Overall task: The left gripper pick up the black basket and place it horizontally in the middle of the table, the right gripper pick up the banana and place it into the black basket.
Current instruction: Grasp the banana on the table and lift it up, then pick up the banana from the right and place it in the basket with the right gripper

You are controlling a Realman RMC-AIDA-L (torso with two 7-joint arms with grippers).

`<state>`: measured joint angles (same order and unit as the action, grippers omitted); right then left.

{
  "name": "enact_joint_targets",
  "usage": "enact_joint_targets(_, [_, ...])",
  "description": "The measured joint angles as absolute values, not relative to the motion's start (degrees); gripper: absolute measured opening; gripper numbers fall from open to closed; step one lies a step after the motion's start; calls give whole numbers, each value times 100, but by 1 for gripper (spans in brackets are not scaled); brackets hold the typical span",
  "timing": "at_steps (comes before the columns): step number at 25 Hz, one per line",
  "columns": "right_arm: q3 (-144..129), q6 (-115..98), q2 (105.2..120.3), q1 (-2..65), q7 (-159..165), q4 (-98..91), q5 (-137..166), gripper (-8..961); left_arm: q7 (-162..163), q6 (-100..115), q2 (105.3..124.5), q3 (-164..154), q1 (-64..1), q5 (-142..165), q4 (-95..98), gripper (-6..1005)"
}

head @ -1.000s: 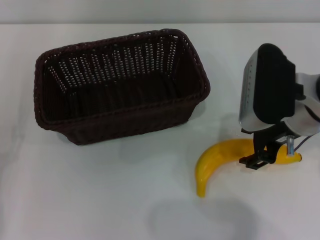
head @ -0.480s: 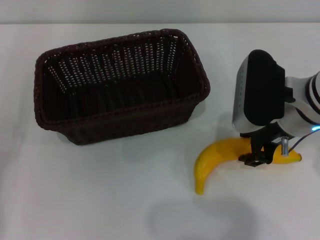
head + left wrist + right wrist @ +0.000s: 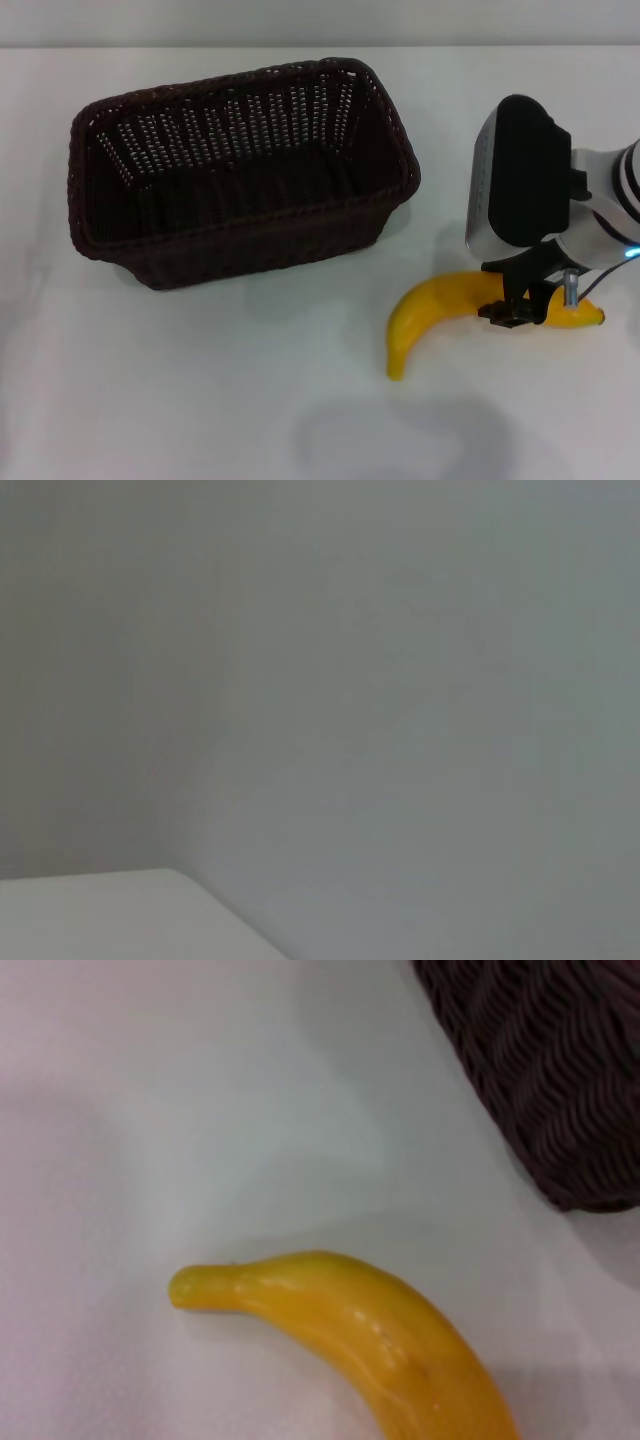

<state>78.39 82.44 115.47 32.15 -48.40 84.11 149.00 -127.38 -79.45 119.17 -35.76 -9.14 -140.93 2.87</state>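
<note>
in the head view we find the black basket (image 3: 240, 170) standing upright on the table (image 3: 200, 400), open side up, on the robot's left half of the surface and slightly skewed, its long side running roughly across the view; its interior shows only dark weave. the banana (image 3: 445, 310) lies on the table to the robot's right of the basket, near it but apart from it, curving from a low tip toward the robot up to its far end at the right. the right gripper (image 3: 527, 303) sits over the banana's right-hand portion, with its black fingers (image 3: 512, 300) set down across the fruit, one in front and the rest hidden behind the boxy housing; the jaws stand narrow about the banana's body and appear closed on it, and we cannot tell whether the banana is raised off the table or resting on it. the left gripper does not appear in this view. in the left wrist view we record only a plain grey wall and a pale corner of a white surface (nothing of the task is shown there), so the left jaws cannot be judged. in the right wrist view we note the banana (image 3: 370, 1335) close below the camera, its narrow tip pointing away from the basket (image 3: 545, 1070), whose woven corner stands near but clear of it on the white table (image 3: 150, 1110).
</note>
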Motion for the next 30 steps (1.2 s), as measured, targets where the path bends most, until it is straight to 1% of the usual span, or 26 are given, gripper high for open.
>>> enact_joint_targets(5, [8310,8517,11520,3121,-4929,8796,14900,488,-12730,-7946,11917,-3577,-926,-14098,303,881])
enact_joint_targets(10, [9454,9204,11515,3078,-5276,9351,14878,495,-12727,-7946,11917,-3577,-953,-14099,308,881])
enact_joint_targets(14, [10169,9342,11499,3185,-5395,9826,14856,500,-12726,-7946,11913,-3577,-966,-14099,308,881])
enact_joint_targets(17, [10521,9198,11524,3359,-5484,9996,14548,504,-12726,-7946,11912,-3577,-982,-14099,314,881])
enact_joint_targets(23, [10251,7915,11533,3621,-5514,9735,13335,511,-12726,-7944,11917,-3577,-1013,-14097,301,882])
enact_joint_targets(30, [8801,6097,11549,4024,-5779,8613,12768,520,-12726,-7945,11912,-3592,-1052,-14080,310,882])
